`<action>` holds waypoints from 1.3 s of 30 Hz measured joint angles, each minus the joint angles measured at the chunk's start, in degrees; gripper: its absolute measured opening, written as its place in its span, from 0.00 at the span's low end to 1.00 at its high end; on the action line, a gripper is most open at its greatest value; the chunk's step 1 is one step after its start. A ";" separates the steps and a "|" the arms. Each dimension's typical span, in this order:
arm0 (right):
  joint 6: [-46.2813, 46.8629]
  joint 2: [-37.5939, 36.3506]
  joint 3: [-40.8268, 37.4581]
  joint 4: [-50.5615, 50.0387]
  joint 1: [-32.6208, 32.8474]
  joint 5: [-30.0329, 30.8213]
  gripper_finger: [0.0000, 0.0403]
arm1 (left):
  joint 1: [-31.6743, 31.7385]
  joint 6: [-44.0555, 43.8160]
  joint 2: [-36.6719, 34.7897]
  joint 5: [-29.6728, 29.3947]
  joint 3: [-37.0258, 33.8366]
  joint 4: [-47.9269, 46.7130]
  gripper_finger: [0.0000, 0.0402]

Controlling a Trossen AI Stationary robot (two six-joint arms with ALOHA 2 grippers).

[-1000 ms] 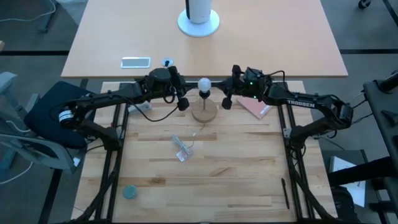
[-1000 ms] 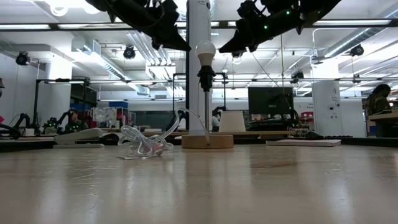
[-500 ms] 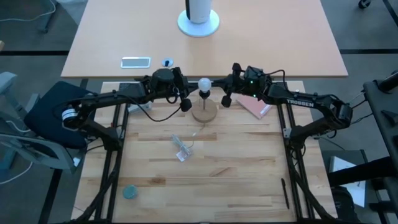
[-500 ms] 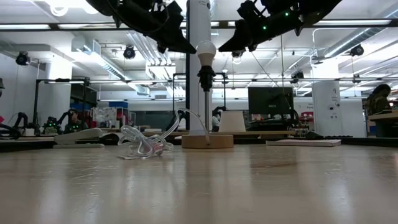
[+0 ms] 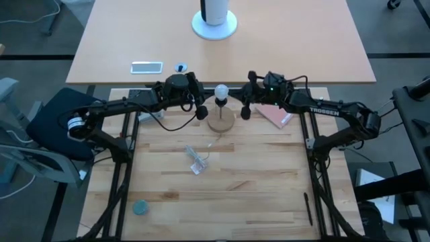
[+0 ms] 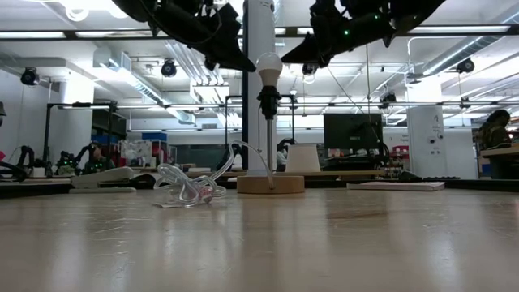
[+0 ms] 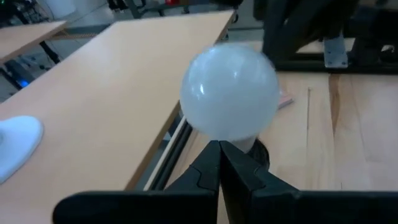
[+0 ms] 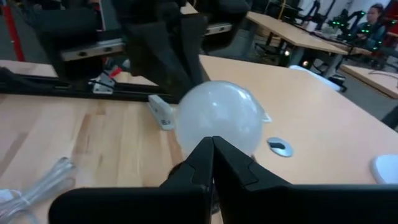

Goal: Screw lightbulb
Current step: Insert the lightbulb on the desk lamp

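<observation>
Two grippers are at work close beside the lightbulb [image 5: 220, 91], which stands up in its black socket [image 6: 268, 100] on the wooden stand [image 5: 221, 121]. We keep our left gripper [image 5: 199, 110] and right gripper [image 5: 246, 109] pinched closed, holding nothing, tips at the bulb's sides.

Frosted white pear-shaped lightbulb [image 7: 229, 93]: pale screw base hidden behind closed dark fingers in both wrist views | left gripper [image 6: 235, 60] and right gripper [image 6: 298, 55]: upper parts cut off by low view's top edge — contact with the bulb not discernible | small round blue-grey object [image 5: 140, 208]: too small to identify
</observation>
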 joint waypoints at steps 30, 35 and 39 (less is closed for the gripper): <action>-0.48 2.13 0.00 1.56 -0.49 4.53 0.01 | -0.22 1.05 1.07 2.06 -0.08 1.50 0.00; -0.44 2.02 0.00 1.09 0.66 4.50 0.01 | -0.09 1.05 1.07 1.00 -0.08 0.87 0.00; -0.44 1.97 0.00 1.15 1.14 4.07 0.01 | 0.11 0.59 1.07 0.80 -0.07 -0.08 0.00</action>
